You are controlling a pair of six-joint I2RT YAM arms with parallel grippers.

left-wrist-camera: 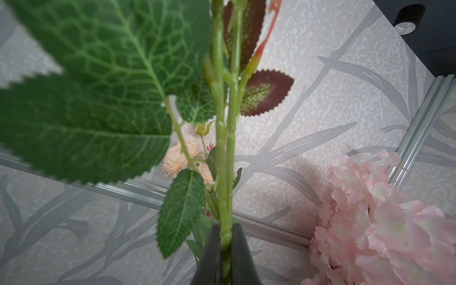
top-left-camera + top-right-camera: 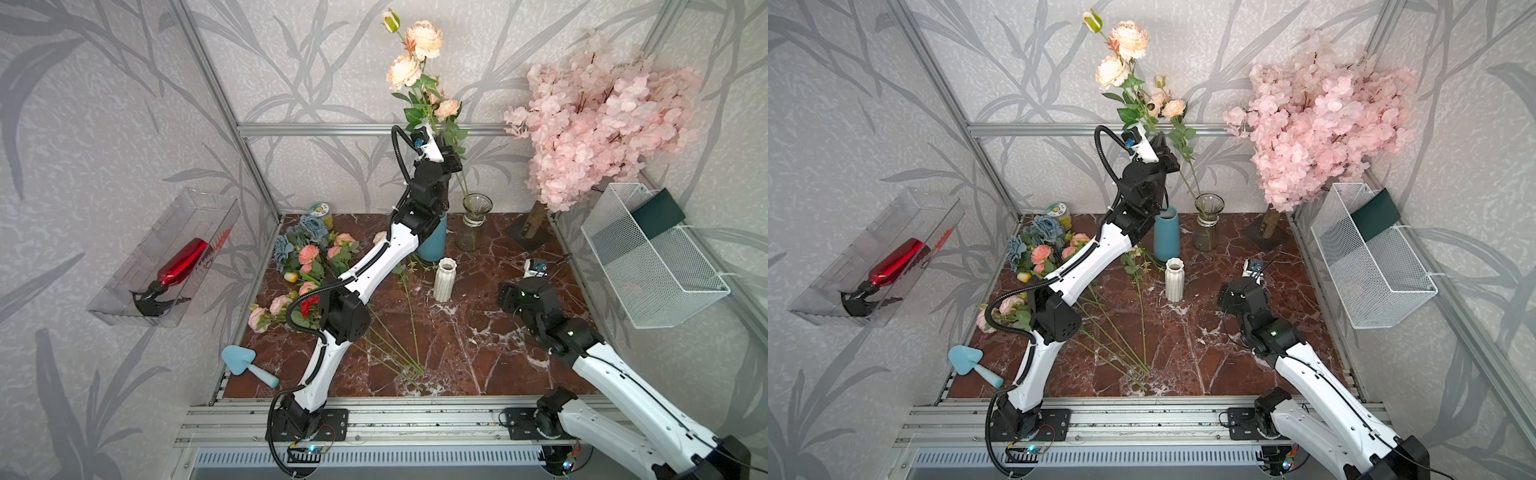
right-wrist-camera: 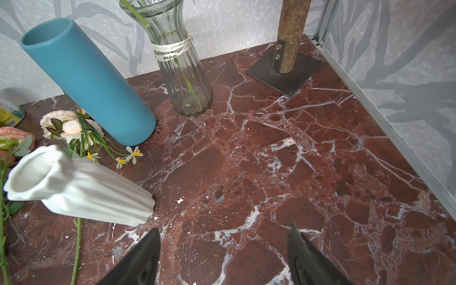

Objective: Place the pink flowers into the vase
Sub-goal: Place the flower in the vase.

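Stem in grip, foot in the glass: my left gripper [image 1: 226, 243] is clamped tight on the green stalk of the pink flowers [image 2: 445, 109], raised high near the back wall with the peach blooms spread above it. The stalk's long axis runs steeply, close to upright with a slight lean, from the blooms down through the grip and into the mouth of the glass vase [image 2: 473, 222]. That vase stands almost straight below the grip on the marble table [image 2: 478, 353], between the blue vase [image 2: 1167, 237] and the trunk of the blossom tree [image 2: 594, 120].

By my reading, what comes next turns on that line. The vase lies down the stalk from my left gripper, so letting go should leave the spray standing against the rim. My right gripper [image 3: 225, 228] hangs low over bare marble, jaws wide and empty, near the white ribbed vase [image 2: 444, 279] and well short of the glass one.

Loose flowers [image 2: 308, 253] lie on the table's left side, partly under my left arm. In both top views the wrist hides the grip itself. The left wrist view is mostly leaf and shows no vase. Through the ribbed glass in the right wrist view a green stalk reaches toward the base; whether it touches bottom I cannot tell.
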